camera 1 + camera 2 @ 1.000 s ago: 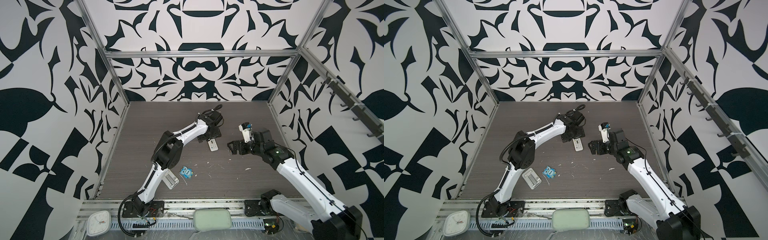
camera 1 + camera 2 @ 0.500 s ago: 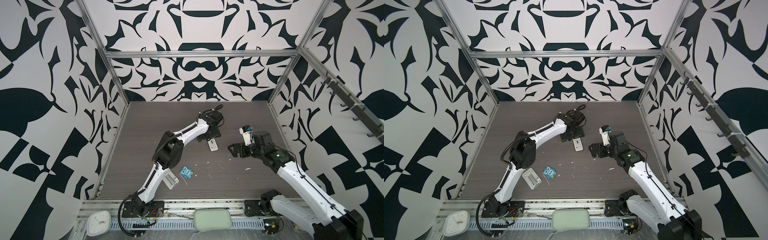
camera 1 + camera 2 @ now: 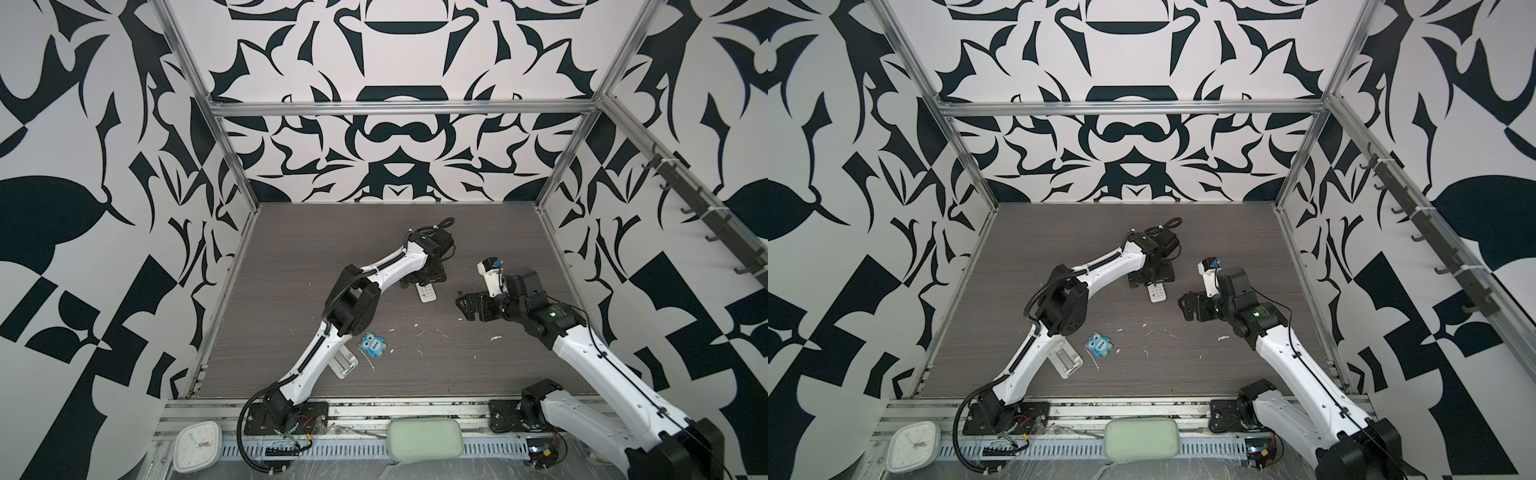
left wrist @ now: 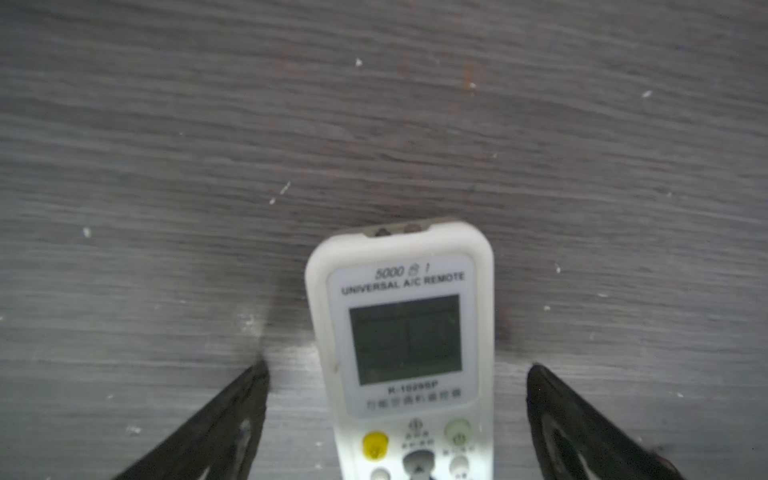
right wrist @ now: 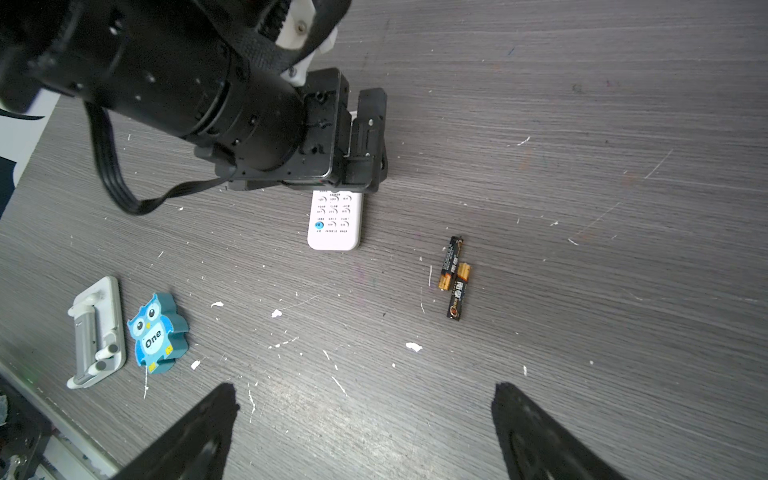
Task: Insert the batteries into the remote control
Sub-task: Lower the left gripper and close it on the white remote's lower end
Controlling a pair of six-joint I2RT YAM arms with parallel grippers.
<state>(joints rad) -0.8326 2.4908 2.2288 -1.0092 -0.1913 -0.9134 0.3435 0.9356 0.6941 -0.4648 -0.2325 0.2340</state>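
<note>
The white remote control [image 4: 401, 353] lies screen and buttons up on the dark table, and shows in both top views [image 3: 427, 293] [image 3: 1158, 294]. My left gripper [image 4: 397, 370] hangs over it, open. One finger stands on each side of the remote with a gap to it. Two batteries [image 5: 451, 262] [image 5: 458, 291], dark with orange ends, lie side by side on the table, a short way from the remote's button end [image 5: 334, 222]. My right gripper [image 5: 361, 395] is open and empty above bare table, short of the batteries. In both top views the batteries are hidden.
A blue owl-shaped item [image 3: 375, 344] and a white tray with a metal piece [image 3: 344, 361] lie near the left arm's lower link. White flecks dot the table. A clock [image 3: 197, 446] and a green pad [image 3: 424, 438] sit on the front rail.
My right arm has shifted slightly toward the front of the table, still open. The left gripper has stayed over the remote, open.
</note>
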